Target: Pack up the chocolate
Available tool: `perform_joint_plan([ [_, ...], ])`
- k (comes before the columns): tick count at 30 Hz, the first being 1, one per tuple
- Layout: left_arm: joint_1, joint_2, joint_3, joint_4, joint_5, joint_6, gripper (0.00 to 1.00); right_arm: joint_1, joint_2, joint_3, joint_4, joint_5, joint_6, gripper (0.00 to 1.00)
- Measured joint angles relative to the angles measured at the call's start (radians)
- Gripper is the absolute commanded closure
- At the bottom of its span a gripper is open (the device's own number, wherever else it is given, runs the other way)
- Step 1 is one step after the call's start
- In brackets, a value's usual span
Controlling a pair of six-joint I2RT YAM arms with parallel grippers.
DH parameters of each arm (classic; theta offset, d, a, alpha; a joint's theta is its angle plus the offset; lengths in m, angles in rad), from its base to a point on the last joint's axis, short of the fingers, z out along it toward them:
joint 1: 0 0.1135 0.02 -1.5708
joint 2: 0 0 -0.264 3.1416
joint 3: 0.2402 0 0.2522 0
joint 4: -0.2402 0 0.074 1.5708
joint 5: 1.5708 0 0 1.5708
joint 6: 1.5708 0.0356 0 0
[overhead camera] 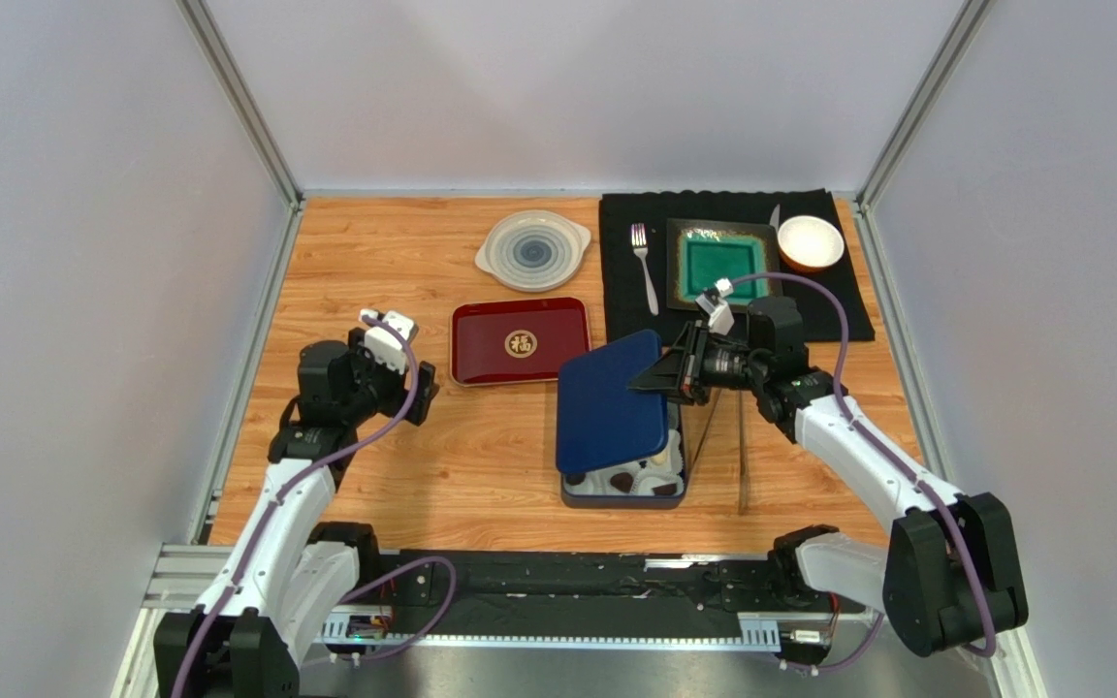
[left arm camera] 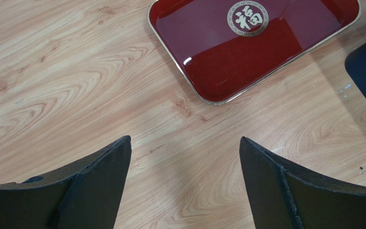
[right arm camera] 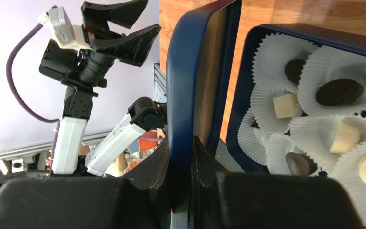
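Observation:
The chocolate [right arm camera: 338, 92], dark rounds and cream pieces [right arm camera: 285, 105], sits in crinkled white paper cups inside the open blue box [right arm camera: 314, 33]. In the top view only the near end of the box [overhead camera: 623, 498] shows, with a few pieces [overhead camera: 623, 479]. The blue lid [overhead camera: 608, 400] is tilted over the box, and my right gripper [overhead camera: 662, 375] is shut on its right edge; in the right wrist view the fingers [right arm camera: 186, 143] pinch the lid [right arm camera: 204, 71]. My left gripper [left arm camera: 185, 140] is open and empty over bare wood, left of the box [overhead camera: 422, 390].
A red tray [overhead camera: 521, 342] lies just left of the lid, also in the left wrist view [left arm camera: 247, 52]. At the back stand a clear plate [overhead camera: 533, 247] and a black mat with a fork [overhead camera: 645, 262], green dish [overhead camera: 725, 265] and bowl [overhead camera: 809, 243]. A thin dark tool [overhead camera: 741, 451] lies right of the box.

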Motion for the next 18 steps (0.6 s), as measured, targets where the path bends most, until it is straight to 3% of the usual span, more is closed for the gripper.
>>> perform_joint_plan([
  [15, 0.000, -0.001, 0.001, -0.003, 0.006, -0.007, 0.08, -0.095, 0.000, -0.105, 0.032, -0.074, -0.047, 1.00],
  [18, 0.000, -0.004, 0.001, -0.008, 0.006, -0.007, 0.07, -0.108, 0.004, -0.124, 0.029, -0.085, -0.065, 0.95],
])
